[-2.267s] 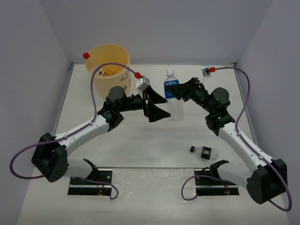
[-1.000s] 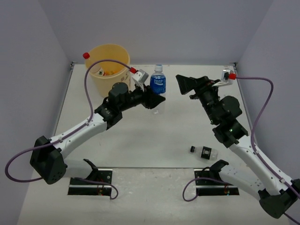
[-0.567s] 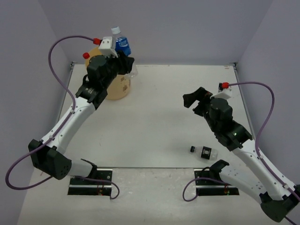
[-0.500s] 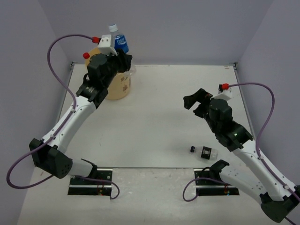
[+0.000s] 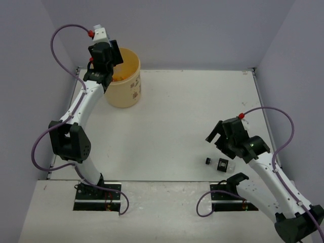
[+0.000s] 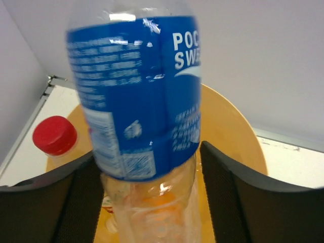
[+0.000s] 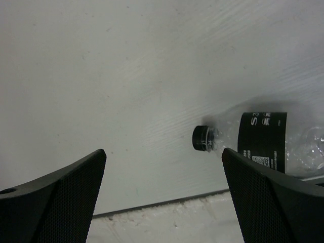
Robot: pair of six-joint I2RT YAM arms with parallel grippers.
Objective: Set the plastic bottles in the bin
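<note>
The bin (image 5: pixel 124 87) is a pale-yellow bucket at the table's far left. My left gripper (image 5: pixel 105 52) hangs over its far rim. In the left wrist view a clear bottle with a blue label (image 6: pixel 136 91) stands blurred between the fingers (image 6: pixel 228 197), above the bin (image 6: pixel 242 132). My left gripper (image 6: pixel 150 202) is open, with a thin gap beside the bottle. A red-capped bottle (image 6: pixel 54 135) lies in the bin. A clear bottle with a black label (image 5: pixel 221 163) (image 7: pixel 263 137) lies near the front edge. My right gripper (image 5: pixel 218 140) (image 7: pixel 164 195) is open above it.
Purple-grey walls close in the table on three sides. A thin dark seam (image 7: pixel 167 223) runs along the table's near edge, just in front of the lying bottle. The arm bases' black mounting plates (image 5: pixel 98 197) sit on the near ledge.
My left arm swung from mid-table up over the bin with the blue-labelled bottle, and its jaws have spread. My right arm dropped back toward the black-labelled bottle, jaws still wide.
</note>
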